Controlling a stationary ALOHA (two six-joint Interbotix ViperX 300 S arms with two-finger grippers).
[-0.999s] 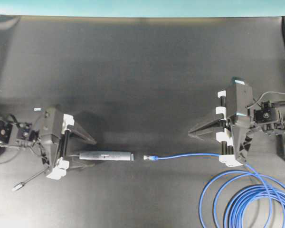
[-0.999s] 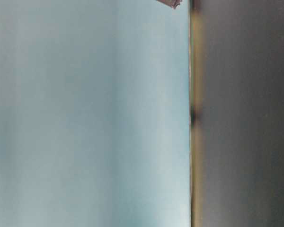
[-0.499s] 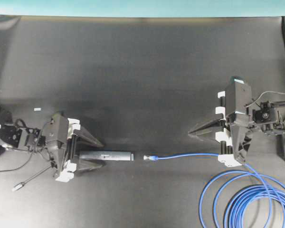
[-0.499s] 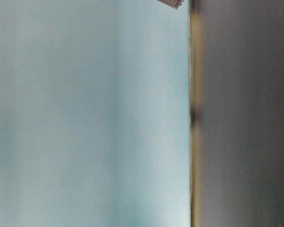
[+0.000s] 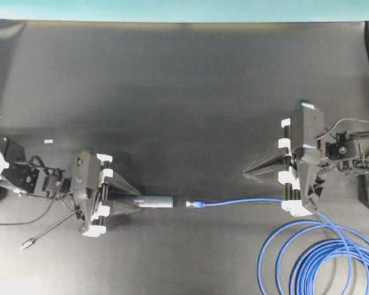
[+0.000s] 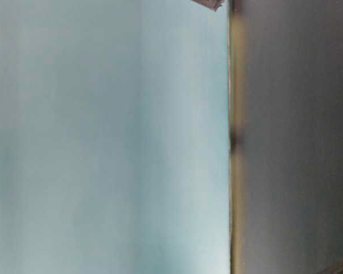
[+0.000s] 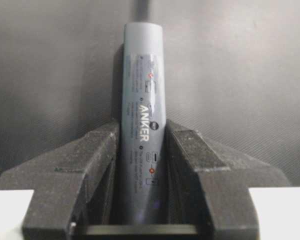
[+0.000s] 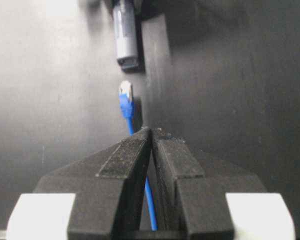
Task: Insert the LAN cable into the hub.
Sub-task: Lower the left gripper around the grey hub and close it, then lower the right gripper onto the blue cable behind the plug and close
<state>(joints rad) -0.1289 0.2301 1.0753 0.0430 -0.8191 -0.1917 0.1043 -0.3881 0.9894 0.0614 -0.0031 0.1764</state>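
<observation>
The hub (image 5: 157, 201) lies on the black table, its open end toward the LAN cable's plug (image 5: 195, 203), with a small gap between them. My left gripper (image 5: 135, 201) is shut on the hub's rear half. In the left wrist view both fingers (image 7: 102, 150) press the hub's (image 7: 142, 65) sides. The blue LAN cable (image 5: 246, 201) runs right to a coil (image 5: 320, 258). My right gripper (image 5: 246, 173) is shut and holds nothing. In the right wrist view (image 8: 151, 131) the cable (image 8: 149, 200) passes beneath it, and the plug (image 8: 125, 95) lies short of the hub (image 8: 126, 35).
The hub's thin grey lead ends in a silver plug (image 5: 26, 244) at the front left. A small pale label (image 5: 48, 141) lies on the mat. The table-level view is blurred and shows only a teal wall and a dark surface.
My left gripper has moved right along the hub and closed its fingers from wide open onto the hub's sides. The right gripper, cable and plug have hardly moved.
</observation>
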